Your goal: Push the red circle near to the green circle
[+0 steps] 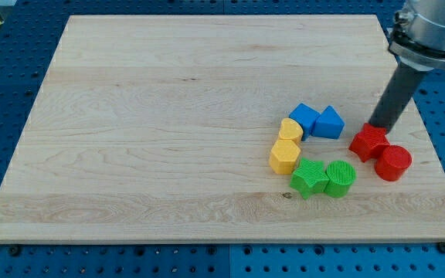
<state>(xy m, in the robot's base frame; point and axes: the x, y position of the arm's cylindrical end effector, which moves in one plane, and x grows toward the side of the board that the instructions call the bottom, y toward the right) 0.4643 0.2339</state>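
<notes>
Red circle (393, 163): low cylinder, lower right of the frame, near the desk's right edge. Touches the red star (368, 142) at its upper left.

Green circle (340, 177): ribbed cylinder, to the left of the red circle and slightly lower; a bare strip of desk lies between the two. Touches the green star (309, 176) on its left.

My tip (379, 124): lower end of the dark rod, standing at the upper edge of the red star, up and to the left of the red circle. No jaws on this arm, so no grasp state can be told.

Blue blocks: one cube-like blue block (304, 118) and one blue triangle (330, 123), side by side, above the green pair.

Yellow blocks: yellow hexagon (284, 156) with a rounded yellow block (290, 129) just above it, left of the green star.

Desk (168, 116): pale wooden board on a blue perforated base (6, 85).
</notes>
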